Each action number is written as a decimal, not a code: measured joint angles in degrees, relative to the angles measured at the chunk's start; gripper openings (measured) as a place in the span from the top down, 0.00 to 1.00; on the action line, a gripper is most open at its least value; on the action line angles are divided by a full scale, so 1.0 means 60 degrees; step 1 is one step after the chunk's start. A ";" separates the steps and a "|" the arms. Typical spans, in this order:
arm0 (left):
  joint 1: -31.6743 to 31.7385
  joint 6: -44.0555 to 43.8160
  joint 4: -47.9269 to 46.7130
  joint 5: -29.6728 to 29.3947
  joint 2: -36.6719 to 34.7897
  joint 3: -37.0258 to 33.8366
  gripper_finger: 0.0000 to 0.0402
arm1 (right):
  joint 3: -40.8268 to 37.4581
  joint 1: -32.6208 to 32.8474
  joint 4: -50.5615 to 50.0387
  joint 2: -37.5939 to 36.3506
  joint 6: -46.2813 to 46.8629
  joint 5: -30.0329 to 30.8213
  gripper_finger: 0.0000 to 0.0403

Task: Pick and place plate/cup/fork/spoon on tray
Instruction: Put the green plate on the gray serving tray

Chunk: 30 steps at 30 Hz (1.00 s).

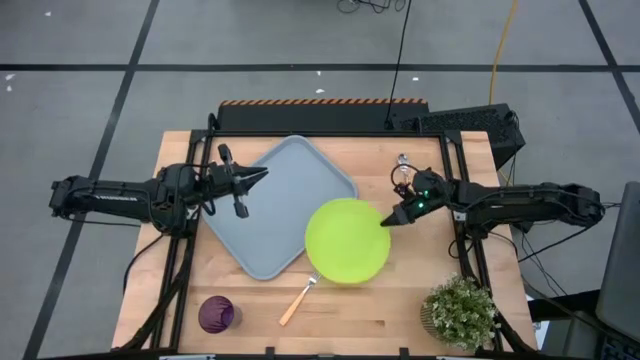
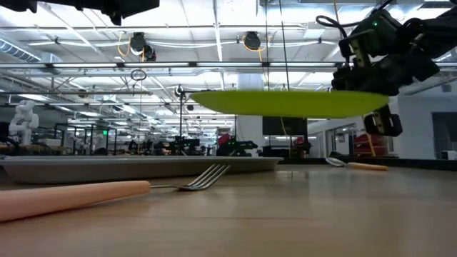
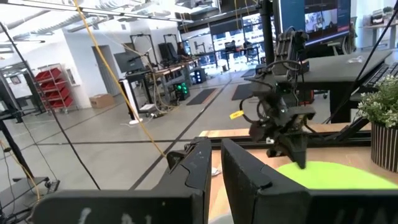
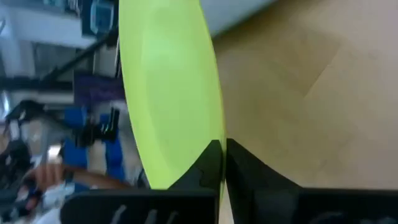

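Green plate, one, clamped in right jaws (left jaws slightly apart, empty).

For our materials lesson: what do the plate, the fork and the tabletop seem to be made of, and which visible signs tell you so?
Plate: probably plastic, judging by its uniform lime-green colour and thin, smooth edge.
Fork: shiny silver tines, likely metal; the matte orange handle looks like plastic, perhaps rubbery.
Table: light wood, with visible grain and plank seams; whether solid or veneer cannot be told.

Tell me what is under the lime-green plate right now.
The round lime-green plate hangs in the right claw, clear of the wooden table. Its shade covers one tray corner; nothing else shows beneath.
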 joint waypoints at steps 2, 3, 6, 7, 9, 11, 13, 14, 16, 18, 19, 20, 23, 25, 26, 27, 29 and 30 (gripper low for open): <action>0.0000 -0.0041 0.0024 0.0000 0.0000 0.0000 0.90 | 0.0000 -0.0085 0.0116 0.0000 0.0017 0.0363 1.00; 0.0000 -0.0081 0.0037 0.0000 0.0000 0.0000 0.90 | 0.0000 -0.0151 0.0203 0.0003 0.0021 0.0405 1.00; 0.0000 -0.0111 0.0037 0.0004 0.0000 0.0000 0.90 | 0.0000 -0.0327 0.0572 0.0053 0.0037 0.0429 1.00; 0.0000 -0.0115 0.0037 0.0004 0.0000 0.0000 0.90 | 0.0000 -0.0359 0.0734 0.0124 0.0054 0.0474 1.00; 0.0000 -0.0103 0.0073 0.0004 0.0000 0.0000 0.90 | 0.0000 -0.0373 0.1232 0.0378 0.0143 0.0602 1.00; -0.0001 -0.0096 0.0163 0.0004 0.0000 0.0000 0.90 | 0.0000 -0.0373 0.2009 0.0787 0.0174 0.0591 1.00; 0.0000 -0.0082 0.0278 0.0004 0.0000 0.0000 0.90 | 0.0000 -0.0373 0.2776 0.1276 0.0167 0.0365 1.00; 0.0000 -0.0073 0.0321 0.0004 -0.0003 0.0000 0.90 | 0.0007 -0.0361 0.3180 0.1550 0.0144 0.0305 1.00; -0.0004 -0.0068 0.0360 0.0004 -0.0002 0.0000 0.90 | 0.0013 -0.0351 0.3878 0.2124 0.0078 0.0119 1.00; 0.0000 -0.0064 0.0393 0.0004 -0.0004 0.0000 0.90 | 0.0139 -0.0351 0.4238 0.2654 -0.0017 0.0089 1.00; -0.0002 -0.0062 0.0419 0.0004 -0.0003 0.0000 0.90 | 0.0280 -0.0351 0.4300 0.2903 -0.0092 0.0080 1.00; -0.0001 -0.0043 0.0439 0.0004 0.0000 0.0000 0.90 | 0.0444 -0.0351 0.4324 0.3131 -0.0196 0.0054 1.00; -0.0003 0.0045 0.0471 0.0004 0.0000 0.0000 0.90 | 0.1158 -0.0351 0.4327 0.3804 -0.0582 -0.0262 1.00; -0.0002 0.0102 0.0471 0.0004 -0.0002 0.0000 0.90 | 0.1713 -0.0351 0.4325 0.4195 -0.0881 -0.0474 1.00; 0.0000 0.0111 0.0471 0.0004 0.0000 0.0000 0.90 | 0.2008 -0.0354 0.4317 0.4386 -0.1039 -0.0594 1.00; 0.0000 0.0112 0.0468 0.0004 -0.0002 0.0000 0.90 | 0.2280 -0.0369 0.4189 0.4568 -0.1199 -0.0661 1.00; -0.0001 0.0112 0.0467 0.0004 -0.0001 0.0000 0.90 | 0.2806 -0.0444 0.3710 0.4950 -0.1514 -0.0726 1.00; -0.0002 0.0111 0.0462 0.0004 -0.0003 0.0000 0.90 | 0.3024 -0.0500 0.3485 0.5160 -0.1662 -0.0825 1.00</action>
